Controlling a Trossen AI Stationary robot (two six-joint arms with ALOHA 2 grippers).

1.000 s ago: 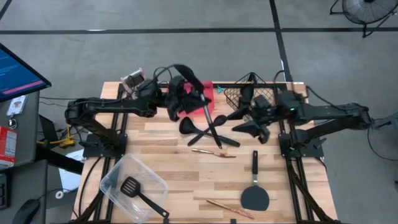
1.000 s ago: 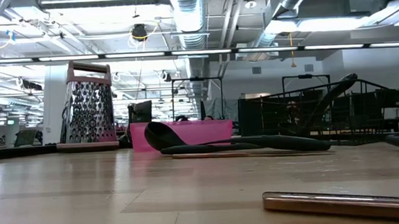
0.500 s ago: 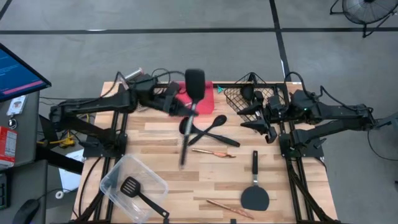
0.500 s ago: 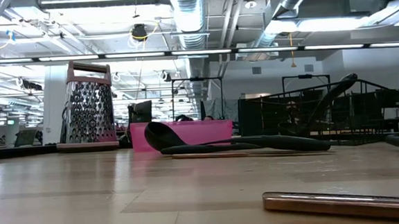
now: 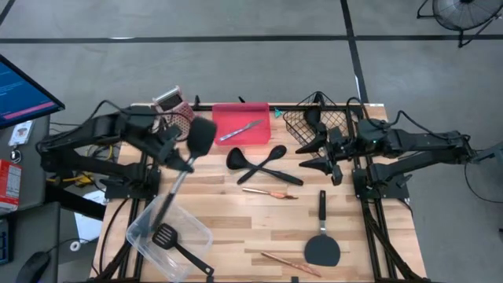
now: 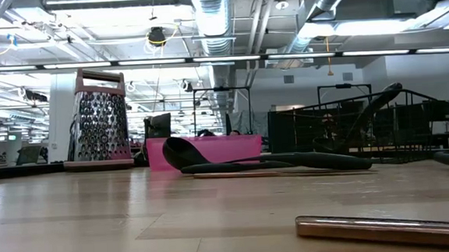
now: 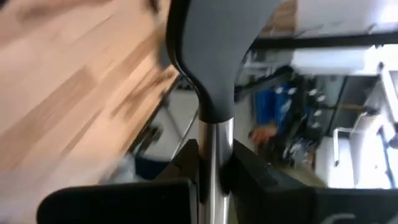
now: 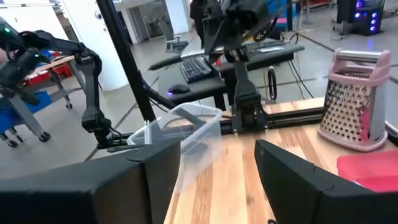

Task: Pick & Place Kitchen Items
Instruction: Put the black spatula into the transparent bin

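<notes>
My left gripper [image 5: 178, 157] is shut on a spatula with a black head [image 5: 202, 135] and a silver handle, above the table's left side. The handle's free end [image 5: 157, 214] hangs over a clear plastic container [image 5: 191, 224], in which a black slotted turner [image 5: 165, 234] lies. My right gripper [image 5: 318, 155] stands open with nothing between its fingers, beside the wire basket [image 5: 324, 122]. A black ladle and spoon [image 5: 259, 163], two copper-coloured pieces [image 5: 271, 192] [image 5: 283, 259] and a black spatula [image 5: 322, 245] lie flat on the wood. My left gripper pinches the spatula's silver handle [image 7: 211, 158] between its two fingers, just below the neck of the black head [image 7: 211, 50]. The fingers lie across the handle. The spatula is lifted clear of the table and tilted, head toward the far edge, long handle slanting toward the near left.
A pink tray [image 5: 253, 131] with a thin silver piece [image 5: 236, 131] lies at the far middle. A metal grater [image 5: 174, 106] with a pink top stands at the far left. The wire basket holds black utensils [image 6: 372, 109]. Bare wood lies in the table's near middle [image 5: 251, 228].
My left gripper has swung toward the table's left edge with the spatula, from over the pink tray to above the clear container, and has rolled. The spatula stays lifted clear, with its handle now slanting over the container.
</notes>
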